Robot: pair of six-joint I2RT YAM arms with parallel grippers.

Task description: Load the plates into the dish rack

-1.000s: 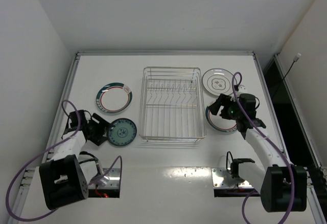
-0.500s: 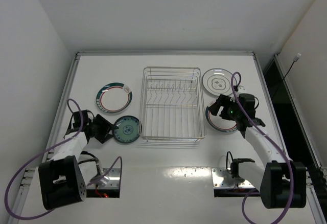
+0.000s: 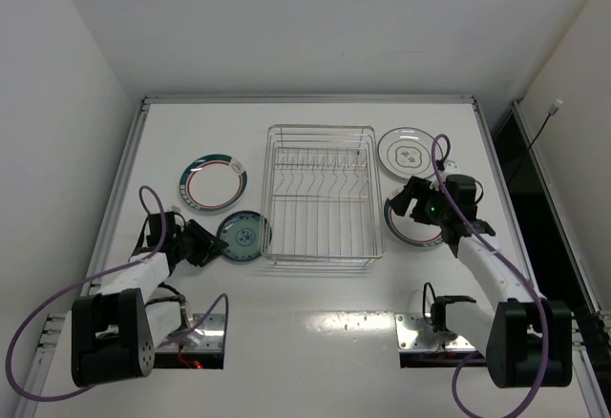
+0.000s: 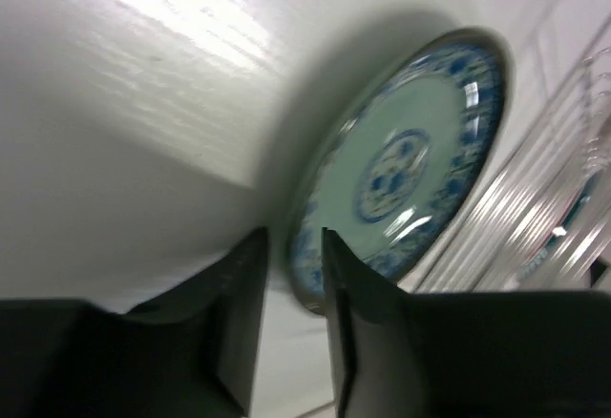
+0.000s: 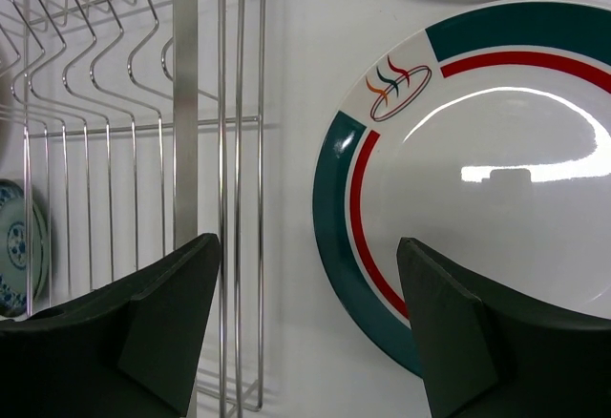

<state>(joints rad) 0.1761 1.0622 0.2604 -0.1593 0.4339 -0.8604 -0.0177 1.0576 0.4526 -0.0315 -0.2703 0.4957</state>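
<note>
Plates (image 3: 215, 182) outside dish rack (image 3: 320, 237), teal plate (image 4: 406, 165) in fingers (image 4: 239, 323)

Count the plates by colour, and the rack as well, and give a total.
blue plate: 1
green-red rimmed plates: 2
white plate with grey motif: 1
rack: 1
Total: 5 things, 4 of them plates.
</note>
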